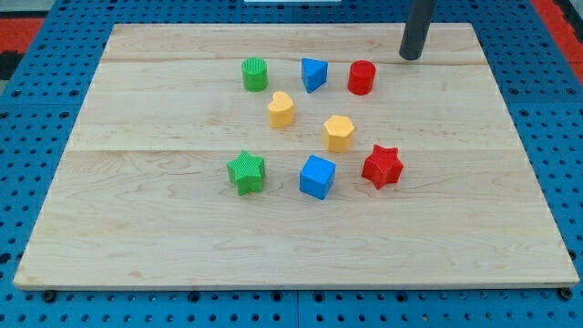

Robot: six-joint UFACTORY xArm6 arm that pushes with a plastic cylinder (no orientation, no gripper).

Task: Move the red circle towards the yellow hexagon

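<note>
My tip (411, 57) is just the end of a dark rod, so it has no claws to open or shut, and it holds nothing. It rests on the wooden board (137, 237) near the view's top. The red circle (362, 77) stands upright a little to the tip's left and lower, not touching it. It is round, so it has no long side and points no way. The yellow hexagon (339, 133) sits farther below the tip, past the red circle, with bare wood between them. The blue triangle (313, 74), green circle (254, 74) and yellow heart (281, 108) lie to the tip's left. The red star (382, 166), blue cube (317, 176) and green star (246, 172) lie far below.
</note>
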